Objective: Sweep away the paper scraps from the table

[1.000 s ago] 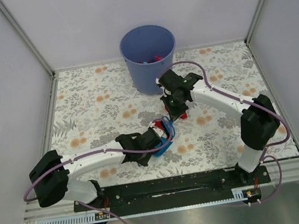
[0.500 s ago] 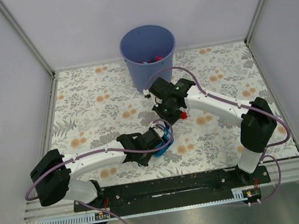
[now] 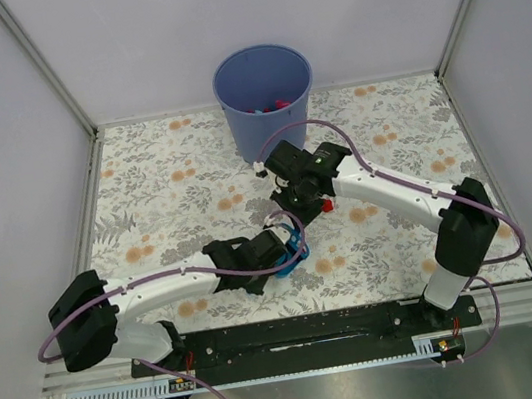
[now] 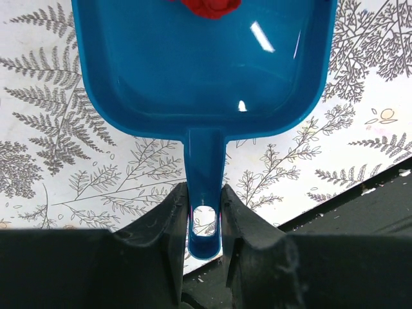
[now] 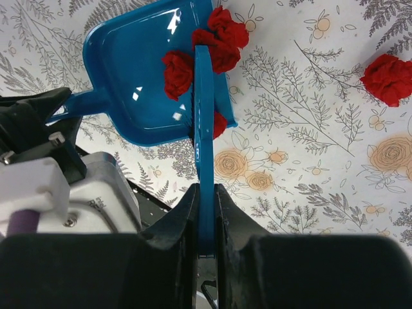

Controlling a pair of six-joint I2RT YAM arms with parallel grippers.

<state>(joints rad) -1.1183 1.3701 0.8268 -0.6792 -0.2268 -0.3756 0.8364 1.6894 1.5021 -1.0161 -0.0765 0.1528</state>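
My left gripper [image 3: 271, 253] is shut on the handle of a blue dustpan [image 3: 295, 240]; the left wrist view shows the handle [image 4: 206, 193] pinched between the fingers and the pan [image 4: 206, 77] flat on the flower-print table [image 3: 158, 186], with a red paper scrap [image 4: 209, 6] at its far edge. My right gripper [image 3: 298, 199] is shut on a thin blue brush [image 5: 203, 129], whose end rests at the pan's mouth [image 5: 138, 84]. Red scraps [image 5: 179, 72] [image 5: 225, 35] bunch around the brush there. One more scrap [image 5: 388, 78] lies apart on the table, also seen from above [image 3: 327, 206].
A blue bucket [image 3: 265, 98] with red and pink bits inside stands at the back middle, just behind my right gripper. A black slotted rail [image 3: 317, 328] runs along the near edge. Metal frame posts and white walls enclose the table.
My right gripper with the brush has moved left and nearer, up to the dustpan's mouth. The left gripper and dustpan have barely shifted.
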